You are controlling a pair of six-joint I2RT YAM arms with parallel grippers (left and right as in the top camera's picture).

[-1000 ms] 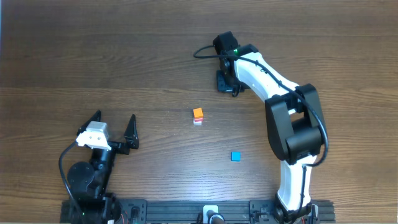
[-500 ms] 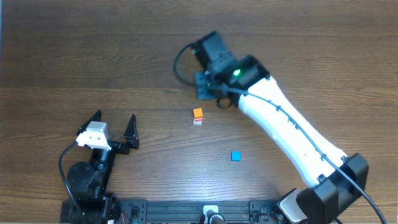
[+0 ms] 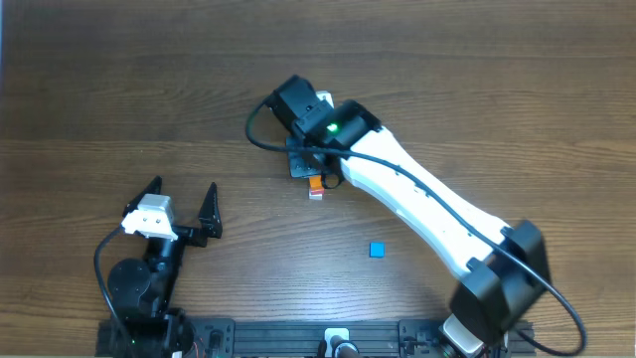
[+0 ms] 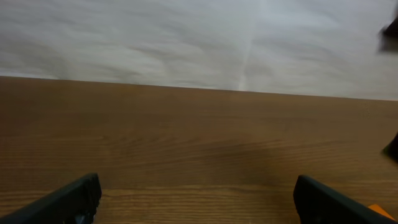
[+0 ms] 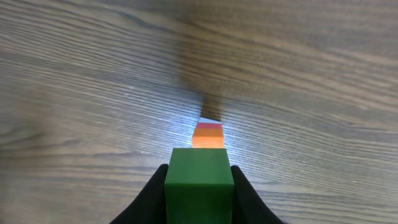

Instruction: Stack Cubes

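the right gripper (image 5: 199, 194) is closed on a green cube (image 5: 199, 177), its two fingers pressed against the cube's opposite sides. the right arm stretches from its base at the near edge, right of the middle, up and leftward to the middle of the wooden surface (image 3: 99, 80). there an orange cube (image 3: 316, 183) sits on top of a paler block that peeks out at its near side. in the right wrist view the orange cube shows just beyond the held green cube, apart from it; whether the green cube is squarely above it cannot be told. a blue cube (image 3: 377, 249) lies alone between the middle of the surface and its near edge, well apart from the orange cube. the left gripper (image 3: 181, 197) rests near the near-left corner, its fingers spread wide with nothing between them.
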